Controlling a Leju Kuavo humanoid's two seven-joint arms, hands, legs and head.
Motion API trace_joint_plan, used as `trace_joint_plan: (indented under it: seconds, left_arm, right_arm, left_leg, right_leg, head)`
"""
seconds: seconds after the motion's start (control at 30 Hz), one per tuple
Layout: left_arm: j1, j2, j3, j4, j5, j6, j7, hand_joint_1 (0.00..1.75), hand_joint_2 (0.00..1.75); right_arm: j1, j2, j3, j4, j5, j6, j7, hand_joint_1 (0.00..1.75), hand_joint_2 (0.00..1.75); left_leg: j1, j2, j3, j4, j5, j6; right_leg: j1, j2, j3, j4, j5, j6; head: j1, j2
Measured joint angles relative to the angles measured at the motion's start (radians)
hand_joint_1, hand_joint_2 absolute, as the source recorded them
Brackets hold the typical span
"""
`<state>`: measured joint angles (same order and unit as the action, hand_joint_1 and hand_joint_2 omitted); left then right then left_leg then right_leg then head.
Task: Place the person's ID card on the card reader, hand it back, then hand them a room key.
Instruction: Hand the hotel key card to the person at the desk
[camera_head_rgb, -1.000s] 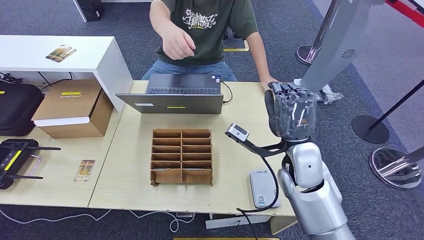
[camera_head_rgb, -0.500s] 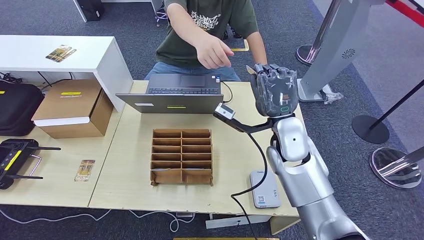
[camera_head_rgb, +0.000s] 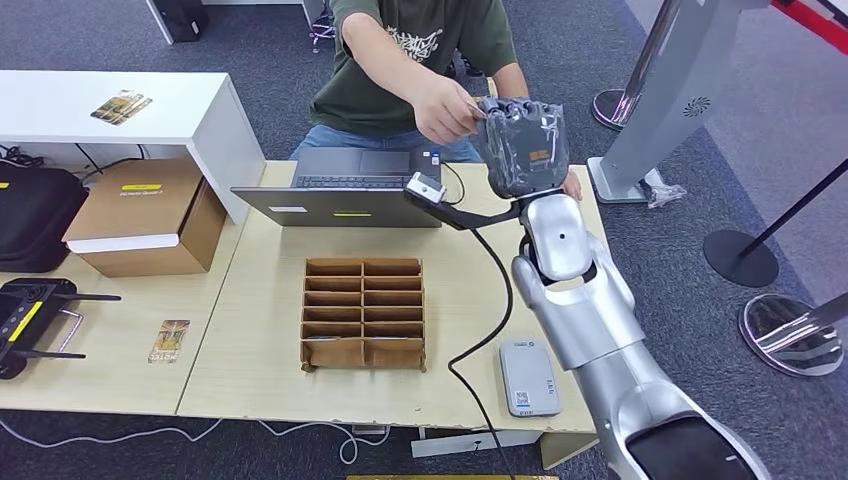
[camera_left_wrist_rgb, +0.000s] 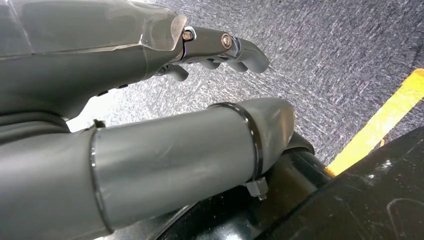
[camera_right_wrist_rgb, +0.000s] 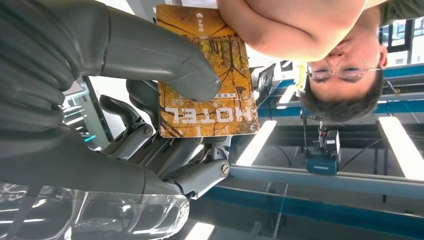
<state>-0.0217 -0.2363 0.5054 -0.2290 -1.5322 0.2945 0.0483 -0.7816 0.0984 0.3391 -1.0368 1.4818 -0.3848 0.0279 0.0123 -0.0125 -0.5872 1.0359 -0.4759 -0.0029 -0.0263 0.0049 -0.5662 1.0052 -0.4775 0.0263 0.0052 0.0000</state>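
My right hand (camera_head_rgb: 520, 145) is raised over the far edge of the table, in front of the seated person. In the right wrist view its thumb (camera_right_wrist_rgb: 160, 55) and fingers pinch an orange card marked HOTEL, the room key (camera_right_wrist_rgb: 210, 80). The person's hand (camera_head_rgb: 445, 108) reaches to my hand and holds the card's other end (camera_right_wrist_rgb: 285, 27). The grey card reader (camera_head_rgb: 528, 377) lies on the table's near right corner with nothing on it. My left hand (camera_left_wrist_rgb: 150, 75) hangs over grey carpet, fingers apart and holding nothing.
A cardboard slot organizer (camera_head_rgb: 364, 313) sits mid-table, with a laptop (camera_head_rgb: 345, 185) behind it. A cardboard box (camera_head_rgb: 145, 215), a black controller (camera_head_rgb: 25, 315) and a loose hotel card (camera_head_rgb: 170, 340) lie on the left table. Stanchion bases (camera_head_rgb: 790, 335) stand at the right.
My right arm has lifted and swung left toward the person, carrying the card. The person's hand has reached out from their chest and met my hand.
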Motion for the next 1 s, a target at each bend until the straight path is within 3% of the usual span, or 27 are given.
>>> trace_joint_plan:
  seconds: [0.4,1.0]
  left_arm:
    - [-0.001,-0.001,-0.011,0.002,-0.007,-0.001,0.003,0.0,0.0]
    - [-0.002,-0.001,-0.023,0.002,-0.008,-0.001,0.009,0.0,0.0]
  right_arm:
    - [-0.045,0.029,0.011,0.098,-0.001,-0.018,-0.001,1.75,1.75]
    - [-0.05,0.031,0.013,0.11,0.002,-0.005,0.001,1.73,1.75]
  left_leg:
    - [0.0,0.0,0.0,0.0,0.0,0.0]
    - [0.0,-0.001,0.0,0.0,0.0,0.0]
  right_leg:
    - [0.0,0.0,0.0,0.0,0.0,0.0]
    - [0.0,0.0,0.0,0.0,0.0,0.0]
  head:
    - [0.0,0.0]
    - [0.0,0.0]
